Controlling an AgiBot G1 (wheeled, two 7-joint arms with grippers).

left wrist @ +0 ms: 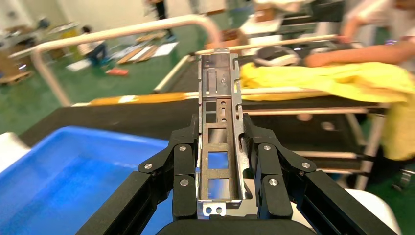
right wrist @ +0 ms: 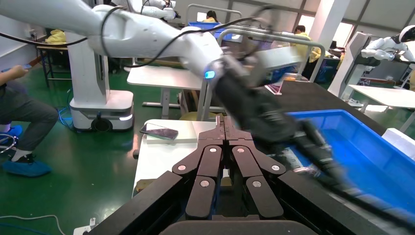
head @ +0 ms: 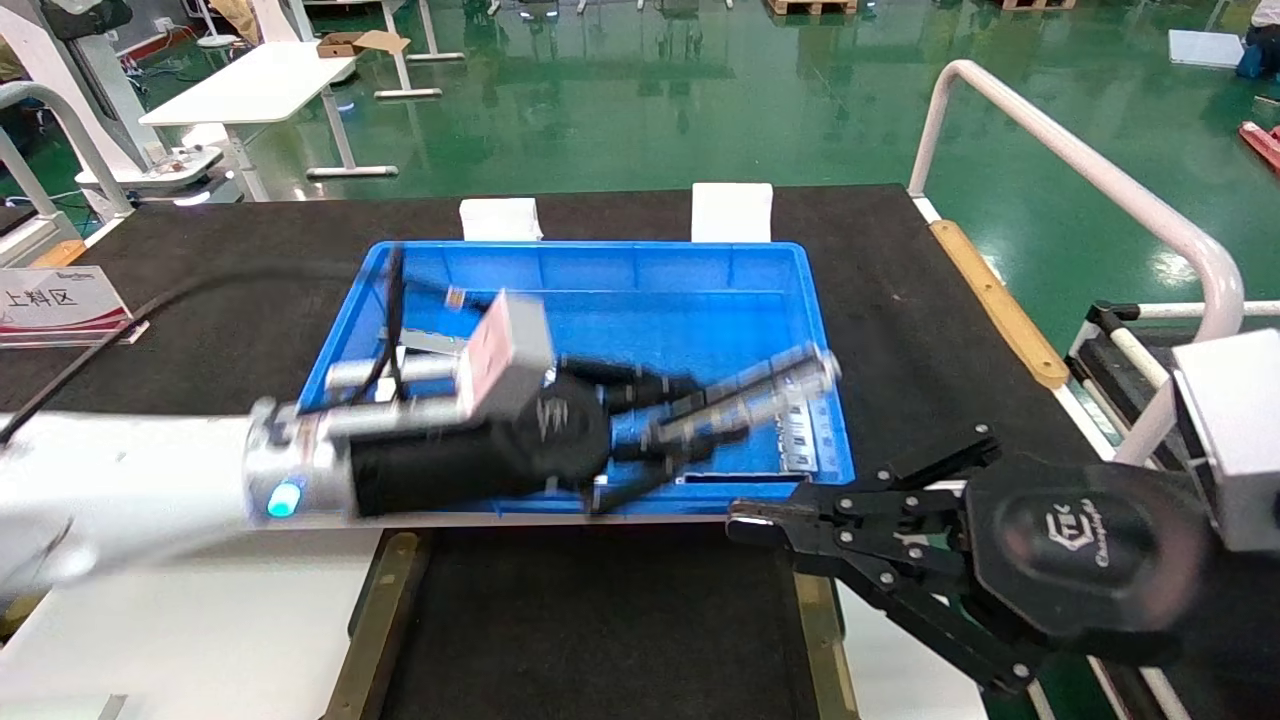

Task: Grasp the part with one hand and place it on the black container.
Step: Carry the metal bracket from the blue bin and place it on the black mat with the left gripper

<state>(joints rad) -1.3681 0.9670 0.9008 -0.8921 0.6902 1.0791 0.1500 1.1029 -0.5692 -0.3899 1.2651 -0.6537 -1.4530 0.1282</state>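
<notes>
Factory hall: green floor, workbenches.

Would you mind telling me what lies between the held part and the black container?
In the head view, the blue bin's near wall lies between them: the left gripper holds the part over the bin, and the black container sits just beyond that wall.

Covered in a matte black mat, the table, with a tan wooden strip along its right edge. Resting directly on it: a blue bin at the centre, two white blocks just beyond the bin's far wall, a white sign with red characters at the far left, and the black container with brass-coloured side strips just in front of the bin's near rim. Flanking the container on both sides, pale white surfaces, level with its edges.
</notes>
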